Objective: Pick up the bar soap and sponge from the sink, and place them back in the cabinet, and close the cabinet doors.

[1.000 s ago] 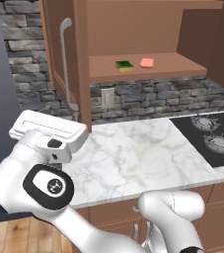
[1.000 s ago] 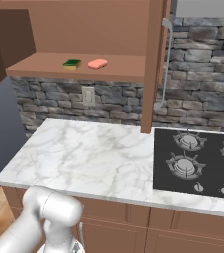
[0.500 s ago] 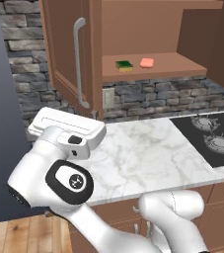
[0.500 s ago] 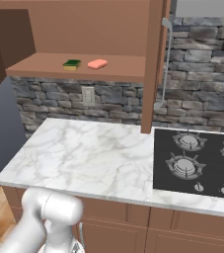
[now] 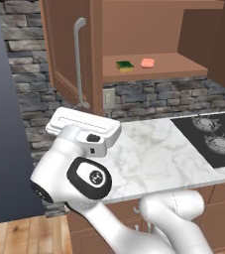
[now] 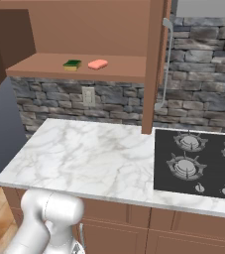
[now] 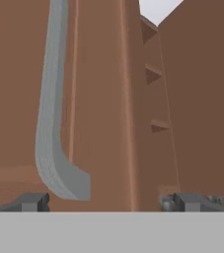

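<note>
**pan_fan:** ok so where's everything sitting? Soap (image 5: 147, 63) and sponge (image 5: 124, 65) are lying side by side on the shelf (image 5: 183, 65) inside the cabinet (image 6: 84, 30), sponge on the left, soap on the right, just beside each other and not touching as far as I can tell. So I'm guessing only the doors are left.

**grip_nerd:** yep, reading it the same. Left door (image 5: 67, 54) is hanging open, swung out over the left end of the countertop (image 5: 158, 154). The right door (image 6: 153, 64) is standing open too, edge-on in the right base view with its handle (image 6: 167, 59) facing away from the shelf.

**pan_fan:** and the claw (image 7: 103, 202)?

**grip_nerd:** it's sitting wide, nothing between the tips. In the hand view it's looking straight at the left door, with that door's handle (image 7: 52, 113) running lengthwise away from it, the curved foot lying just beyond the left fingertip (image 7: 32, 201).

**pan_fan:** so the handle's long axis is vertical and the claw's right below its lower end?

**grip_nerd:** looks like it. My guess is it's lining up to push or hook that door toward the shelf. Can't tell if it's touching yet.
</note>
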Tool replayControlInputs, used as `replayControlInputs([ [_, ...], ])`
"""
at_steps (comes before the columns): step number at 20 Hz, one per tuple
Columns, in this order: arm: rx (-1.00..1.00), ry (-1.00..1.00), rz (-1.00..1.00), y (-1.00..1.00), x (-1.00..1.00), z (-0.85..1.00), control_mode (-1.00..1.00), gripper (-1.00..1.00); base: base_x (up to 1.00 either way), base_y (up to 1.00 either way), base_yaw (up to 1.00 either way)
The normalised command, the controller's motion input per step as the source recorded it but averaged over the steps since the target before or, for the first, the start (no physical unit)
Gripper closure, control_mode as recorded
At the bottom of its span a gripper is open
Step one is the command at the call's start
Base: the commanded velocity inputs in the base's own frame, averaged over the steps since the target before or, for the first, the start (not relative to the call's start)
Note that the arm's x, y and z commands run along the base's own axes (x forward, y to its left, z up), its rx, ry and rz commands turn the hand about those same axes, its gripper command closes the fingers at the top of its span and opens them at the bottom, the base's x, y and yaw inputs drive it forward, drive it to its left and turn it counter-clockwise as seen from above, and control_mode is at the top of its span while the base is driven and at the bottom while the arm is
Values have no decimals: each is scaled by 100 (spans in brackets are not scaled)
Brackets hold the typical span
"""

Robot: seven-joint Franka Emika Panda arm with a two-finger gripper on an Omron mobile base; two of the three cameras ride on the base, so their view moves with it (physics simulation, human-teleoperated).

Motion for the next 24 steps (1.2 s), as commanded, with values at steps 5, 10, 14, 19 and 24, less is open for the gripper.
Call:
replayControlInputs([
  [5, 0, -1, 0, -8, 26, -21, -100, -100, 0, 0, 0],
  [10, 0, -1, -4, -15, 47, -11, -100, -100, 0, 0, 0],
  [14, 0, 0, -10, -22, 57, -2, -100, -100, 0, 0, 0],
  [19, 0, 0, -17, -10, 61, -5, -100, -100, 0, 0, 0],
  [24, 0, -1, -22, -5, 57, -2, -100, -100, 0, 0, 0],
])
